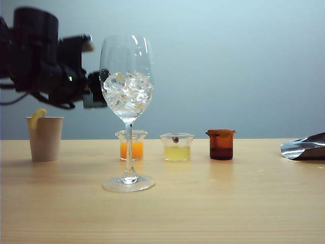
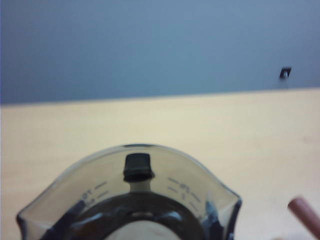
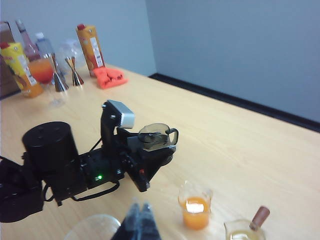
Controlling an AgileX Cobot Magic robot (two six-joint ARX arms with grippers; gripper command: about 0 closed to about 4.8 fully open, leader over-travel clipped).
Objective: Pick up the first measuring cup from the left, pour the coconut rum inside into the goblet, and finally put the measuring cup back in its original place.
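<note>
Left wrist view looks over the smoky measuring cup (image 2: 131,200), which the left gripper (image 3: 152,150) clasps upright; whether any coconut rum is inside cannot be told. From outside, that gripper hangs beside the goblet (image 1: 127,96), level with its ice-filled bowl, on the side toward the paper cup (image 1: 44,137). To pour well, I judge the pour lip must clear the goblet's rim before tipping slowly. The right gripper (image 3: 140,220), fingers together and empty, hovers well above the goblet.

Looks like a lab drink-mixing setup: plain wooden table (image 1: 228,203), bare grey wall (image 1: 244,61), juice cartons (image 3: 91,47), steel jiggers (image 3: 75,71).
</note>
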